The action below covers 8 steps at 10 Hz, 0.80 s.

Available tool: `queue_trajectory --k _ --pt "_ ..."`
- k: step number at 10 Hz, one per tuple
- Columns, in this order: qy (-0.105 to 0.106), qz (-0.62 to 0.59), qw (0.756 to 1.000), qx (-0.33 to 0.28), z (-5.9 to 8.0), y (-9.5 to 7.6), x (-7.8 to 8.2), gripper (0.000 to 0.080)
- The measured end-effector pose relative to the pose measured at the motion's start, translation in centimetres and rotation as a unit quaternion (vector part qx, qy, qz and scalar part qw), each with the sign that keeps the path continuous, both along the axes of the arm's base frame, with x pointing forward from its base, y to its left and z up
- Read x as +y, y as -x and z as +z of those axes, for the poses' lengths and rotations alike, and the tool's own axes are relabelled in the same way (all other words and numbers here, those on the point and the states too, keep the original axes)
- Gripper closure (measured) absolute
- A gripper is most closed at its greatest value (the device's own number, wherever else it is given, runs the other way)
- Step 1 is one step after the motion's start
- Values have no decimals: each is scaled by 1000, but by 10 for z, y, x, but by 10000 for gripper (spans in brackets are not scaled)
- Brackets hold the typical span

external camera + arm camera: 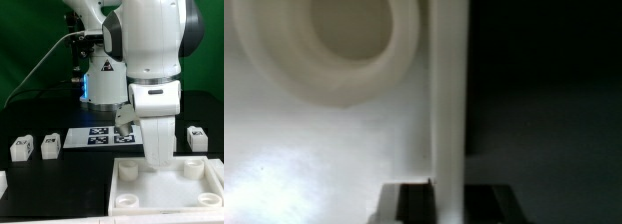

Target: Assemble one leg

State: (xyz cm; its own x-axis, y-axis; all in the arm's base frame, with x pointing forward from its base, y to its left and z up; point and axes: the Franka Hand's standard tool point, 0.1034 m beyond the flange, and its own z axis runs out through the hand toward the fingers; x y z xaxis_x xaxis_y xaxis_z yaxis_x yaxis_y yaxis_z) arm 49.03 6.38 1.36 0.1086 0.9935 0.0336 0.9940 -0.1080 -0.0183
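Observation:
The large white panel (130, 186) with corner sockets lies at the front on the exterior view's right. My gripper (159, 162) reaches down onto its far rim. In the wrist view the gripper (448, 206) has one dark finger (411, 205) on each side of the panel's upright rim (446, 90) and is pressed against it. A round socket (331, 45) shows on the panel's inner face. Two legs (22, 149) (51, 145), small white blocks with tags, stand on the exterior view's left. A third leg (197, 138) stands on the right.
The marker board (92, 137) lies on the black table behind the panel, with another small tagged block (124, 136) at its right end. The arm's base (103, 80) stands behind it. A white piece (3, 182) shows at the left edge.

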Motion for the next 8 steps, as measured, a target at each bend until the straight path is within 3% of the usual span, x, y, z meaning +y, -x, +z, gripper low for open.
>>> queue_trajectory --k 1,2,4,5,6,8 --pt "0 0 1000 0 0 0 0 687" --pt "0 0 1000 1 -1 0 0 687" --pt "0 -1 1000 1 -1 0 -1 336" --pt "0 -1 1000 1 -1 0 -1 336" --pt "0 -1 1000 1 -1 0 -1 188" --pt "0 -1 1000 1 -1 0 -1 158"
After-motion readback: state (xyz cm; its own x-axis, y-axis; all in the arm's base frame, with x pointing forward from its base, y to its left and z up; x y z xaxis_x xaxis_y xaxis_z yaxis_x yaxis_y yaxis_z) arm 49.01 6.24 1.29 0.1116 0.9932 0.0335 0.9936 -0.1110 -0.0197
